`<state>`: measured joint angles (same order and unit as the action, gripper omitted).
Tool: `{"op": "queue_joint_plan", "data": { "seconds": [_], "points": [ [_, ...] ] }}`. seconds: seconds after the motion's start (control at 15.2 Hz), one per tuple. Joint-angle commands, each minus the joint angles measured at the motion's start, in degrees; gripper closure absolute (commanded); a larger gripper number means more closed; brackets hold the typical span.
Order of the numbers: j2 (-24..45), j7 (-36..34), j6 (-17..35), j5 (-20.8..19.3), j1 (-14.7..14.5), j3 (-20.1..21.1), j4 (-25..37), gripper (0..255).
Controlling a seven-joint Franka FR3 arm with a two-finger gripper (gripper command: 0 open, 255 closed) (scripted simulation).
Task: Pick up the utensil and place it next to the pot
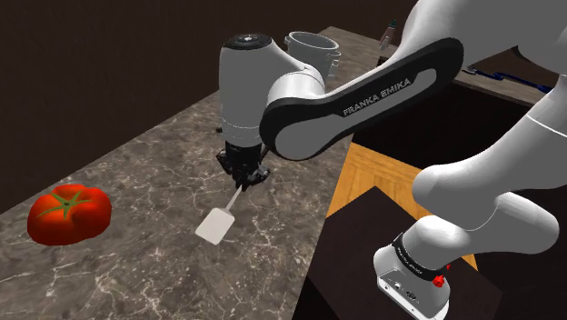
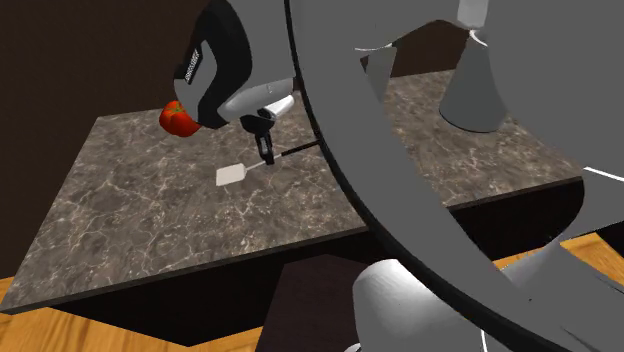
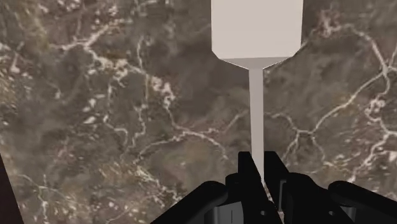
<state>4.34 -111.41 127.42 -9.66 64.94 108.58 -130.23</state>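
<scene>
At the middle of the marbled counter (image 1: 154, 164), the gripper (image 3: 259, 175) points down. Its two fingers (image 3: 245, 170) are set close together and pinch the thin pale neck of the spatula (image 3: 256, 38). The blade lies out ahead of the fingers, and in the second exterior view the dark handle runs off behind them. The blade sits flat on the stone or just above it; cannot tell which.

Step in hand, as judged: lift, then carry to the pot (image 1: 313, 47). The grasp is on a narrow neck, so the tool may pivot or droop at the blade end. Best to lift straight up and slowly, check that the blade clears the stone, and hold the wrist level in transit. The spatula should go down just beside the pot's wall without touching it. The fingers should part only once the tool rests on the counter.

Surroundings: the pot stands at the far end of the counter, well apart from the gripper. A red tomato (image 1: 70, 214) sits on the opposite side, off the route. No object shows on the visible stone between gripper and pot. Hazards, as judged: the arm (image 1: 363, 100) folded low over that stretch, and the counter edge above the wooden floor (image 1: 363, 177).
</scene>
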Motion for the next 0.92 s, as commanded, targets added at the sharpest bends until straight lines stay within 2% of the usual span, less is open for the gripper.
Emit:
{"op": "queue_joint_plan", "data": {
  "seconds": [0.0, 0.33, 0.86],
  "points": [
    [2.0, -1.5, -1.8, -2.2, 0.5, 0.9, 0.9, 255],
    [6.3, -4.3, -6.5, -6.1, 2.4, 3.9, 3.1, 255],
    [10.6, -6.4, -13.5, -8.9, 4.4, 8.0, 7.0, 255]
  ]
}}
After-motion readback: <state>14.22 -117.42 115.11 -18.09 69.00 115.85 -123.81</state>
